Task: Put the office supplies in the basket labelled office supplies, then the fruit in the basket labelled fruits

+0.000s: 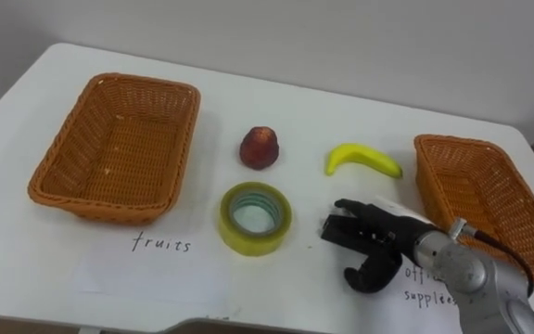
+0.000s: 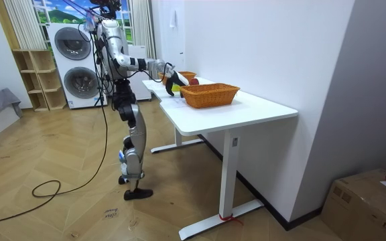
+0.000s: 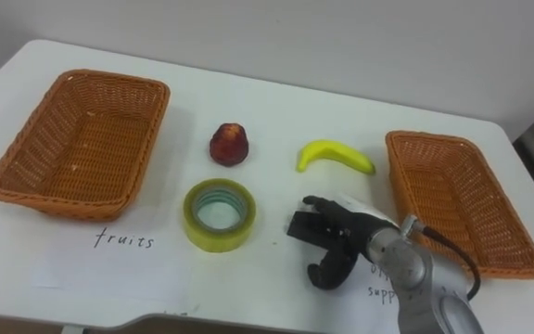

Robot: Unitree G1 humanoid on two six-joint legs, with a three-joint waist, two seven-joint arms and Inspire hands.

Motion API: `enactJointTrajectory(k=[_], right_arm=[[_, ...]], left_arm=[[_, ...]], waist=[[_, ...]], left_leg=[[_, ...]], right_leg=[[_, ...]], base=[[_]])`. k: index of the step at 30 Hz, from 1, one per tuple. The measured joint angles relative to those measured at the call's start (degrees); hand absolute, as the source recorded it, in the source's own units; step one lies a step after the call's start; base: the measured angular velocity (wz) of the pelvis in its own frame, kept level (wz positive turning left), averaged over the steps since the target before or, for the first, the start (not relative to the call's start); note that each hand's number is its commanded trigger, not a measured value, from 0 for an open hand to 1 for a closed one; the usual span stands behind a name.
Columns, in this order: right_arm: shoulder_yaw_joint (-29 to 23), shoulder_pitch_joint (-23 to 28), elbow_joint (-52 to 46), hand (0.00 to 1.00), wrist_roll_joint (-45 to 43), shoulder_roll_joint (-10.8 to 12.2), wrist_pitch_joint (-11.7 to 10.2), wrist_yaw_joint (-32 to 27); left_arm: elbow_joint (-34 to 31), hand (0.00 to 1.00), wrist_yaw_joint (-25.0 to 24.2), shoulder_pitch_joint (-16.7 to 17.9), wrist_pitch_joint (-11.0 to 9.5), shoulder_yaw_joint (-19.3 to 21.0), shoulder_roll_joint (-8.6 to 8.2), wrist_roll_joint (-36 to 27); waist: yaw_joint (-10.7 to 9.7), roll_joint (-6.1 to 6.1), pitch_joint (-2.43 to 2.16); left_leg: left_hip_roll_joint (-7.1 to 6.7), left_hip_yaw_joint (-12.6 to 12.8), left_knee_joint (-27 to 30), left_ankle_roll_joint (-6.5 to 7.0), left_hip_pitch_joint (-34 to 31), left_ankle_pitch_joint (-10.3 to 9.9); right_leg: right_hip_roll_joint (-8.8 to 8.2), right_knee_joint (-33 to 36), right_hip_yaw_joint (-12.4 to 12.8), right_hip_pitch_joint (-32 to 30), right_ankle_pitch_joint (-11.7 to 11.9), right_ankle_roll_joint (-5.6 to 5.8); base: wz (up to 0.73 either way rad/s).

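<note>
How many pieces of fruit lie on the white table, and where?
2. A dark red round fruit lies mid-table, behind the yellow tape roll. A curved yellow banana lies to its right, beside the right-hand orange wicker basket. None appears hidden.

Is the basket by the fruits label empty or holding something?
Empty: left basket shows bare wicker inside; red fruit and banana lie on the table.

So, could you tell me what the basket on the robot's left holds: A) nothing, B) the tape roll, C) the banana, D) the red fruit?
A: the left basket shows bare wicker; the banana, tape roll and red fruit all lie on the table beside it.
</note>
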Motion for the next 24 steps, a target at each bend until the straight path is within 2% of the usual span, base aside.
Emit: enactJointTrajectory(k=[1,2,3,4,12,18,24], right_arm=[[0.01,0.02,0.01,0.00,-0.02,-0.01,0.19,0.00],[0.01,0.06,0.00,0.20,-0.02,-0.01,0.31,0.00],[0.01,0.06,0.00,0.53,-0.03,-0.01,0.47,0.00],[0.02,0.04,0.00,1.00,-0.04,0.00,0.61,0.01],[0.06,-2.28,0.84,1.00,-4.40,0.64,1.98,-2.00],[0.89,-4.00,3.13,1.00,-9.92,0.40,2.48,-3.69],[1.20,-5.00,4.64,1.00,-9.35,0.52,2.96,-5.10]], left_arm=[[-0.04,0.00,0.39,-0.17,0.00,-0.01,-0.08,0.04],[-0.04,0.00,0.55,-0.27,0.00,-0.01,-0.11,0.04],[-0.04,0.00,0.80,-0.39,0.00,-0.01,-0.15,0.04],[-0.06,0.00,0.94,-0.43,0.00,-0.01,-0.15,0.04],[-0.47,0.00,1.49,-0.75,0.13,-0.01,-0.52,0.02],[-0.50,0.00,2.00,-1.31,0.13,-0.08,-0.53,-0.10],[-0.49,0.00,2.50,-1.64,-0.04,-0.02,-0.65,-0.14]], waist=[[0.13,0.00,0.00],[0.20,0.01,0.00],[0.31,0.01,0.00],[0.37,0.02,0.00],[0.56,0.17,-0.04],[1.88,0.17,-0.07],[2.08,0.06,-0.12]], left_leg=[[0.00,0.00,0.02,0.00,0.00,0.00],[0.00,0.00,0.03,0.00,0.02,0.00],[0.00,0.00,0.03,0.00,0.04,0.00],[0.00,0.00,0.04,-0.01,0.03,0.01],[-0.05,-0.58,0.15,-0.01,0.02,0.01],[-0.07,-2.02,-0.06,-0.01,0.03,0.02],[-0.58,-2.06,-0.28,0.04,0.08,0.05]], right_leg=[[0.00,0.00,-0.01,0.02,0.01,-0.01],[0.00,0.00,-0.02,0.05,0.01,-0.02],[-0.01,0.00,-0.02,0.07,0.03,-0.03],[-0.01,0.00,-0.05,0.07,0.04,-0.04],[-0.05,-0.17,-0.65,0.36,0.09,-0.06],[-0.09,-0.21,-1.71,0.76,0.09,-0.06],[-0.07,-0.25,-1.69,0.66,0.08,-0.04]], base=[[0.00],[0.00],[0.00],[0.00],[0.03],[0.12],[0.01]])
